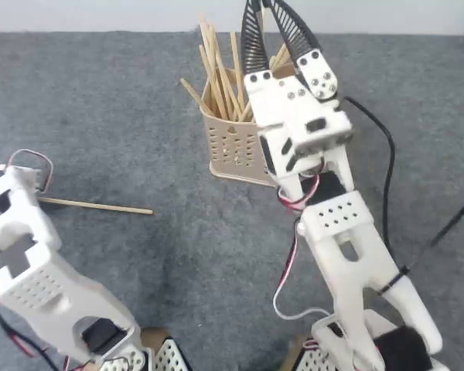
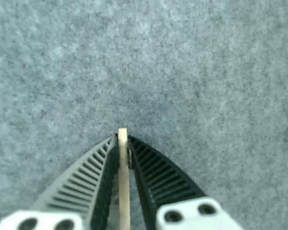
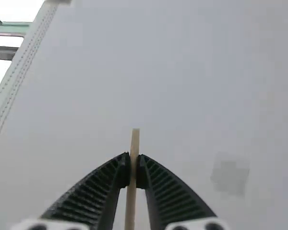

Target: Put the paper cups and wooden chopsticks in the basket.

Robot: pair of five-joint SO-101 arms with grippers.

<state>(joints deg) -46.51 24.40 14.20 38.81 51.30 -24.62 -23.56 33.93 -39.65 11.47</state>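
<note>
- Left tool (image 2: 123,140) is clenched on one wooden stick, the left chopstick (image 2: 123,182). The stick runs between both fingers, and its end shows just past the tips.
- In the high view the left chopstick sits at 9 o'clock, level, with its free end pointing toward 3 o'clock. It is low over the grey surface (image 1: 139,116); I cannot tell whether it touches.
- The basket (image 1: 233,151) stands upright at 12 o'clock, well apart from that free end.
- A bundle of chopsticks (image 1: 220,77) stands in the basket, fanned out and leaning.
- Right tool (image 3: 133,160) is clenched on the right chopstick (image 3: 134,139), whose end pokes past the tips. A pale wall (image 3: 182,72) is behind it.
- In the high view the right tool is raised beyond the basket's 1 o'clock side, fingers pointing toward 12 o'clock.
</note>
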